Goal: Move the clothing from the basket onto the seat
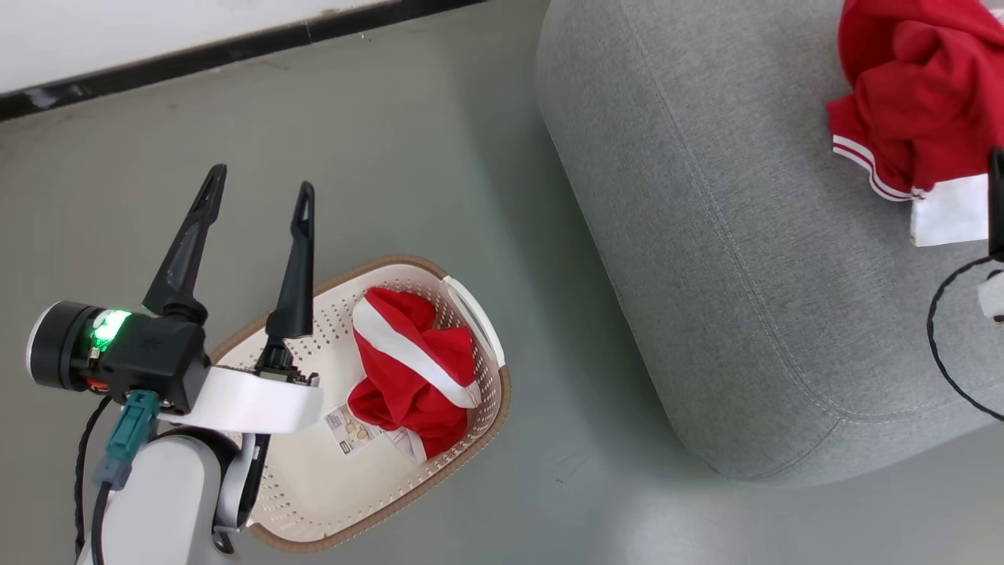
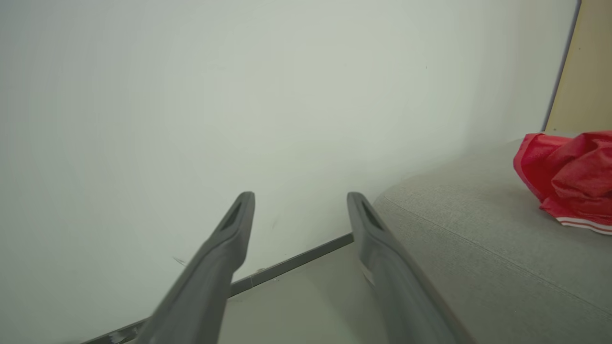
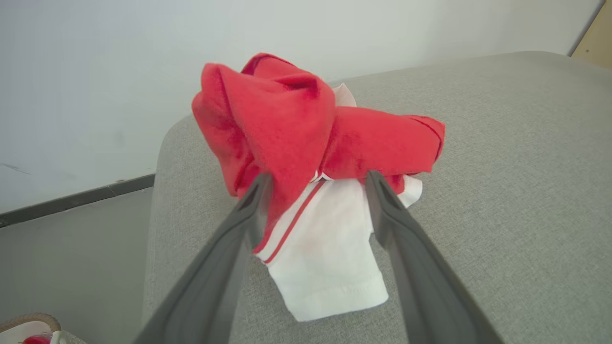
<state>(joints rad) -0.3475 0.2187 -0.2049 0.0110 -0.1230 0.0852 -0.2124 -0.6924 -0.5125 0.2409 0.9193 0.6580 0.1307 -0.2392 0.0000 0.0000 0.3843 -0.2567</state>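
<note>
The head view takes in the cream-white oval perforated plastic basket with a brown rim [image 1: 502,408] on the grey-green floor [image 1: 392,157] near the rounded corner of the large grey woven-fabric seat [image 1: 706,235]; a crumpled bright red garment with a broad white stripe [image 1: 416,377] lies inside the basket, on the half nearer the seat. A printed sticker [image 1: 353,430] sits on the basket's base; its writing is too small to read. The left gripper [image 1: 260,178] hangs over the basket's side away from the seat, fingers spread and holding nothing; its wrist view looks past the seat's edge [image 2: 478,248] at a white wall. The right wrist view shows the second bright red garment with a white panel and thin red stripes [image 3: 296,124] heaped on the seat's top [image 3: 502,143], near its corner; the right gripper [image 3: 319,177] is parted wide, one finger on each side of the white panel.
</note>
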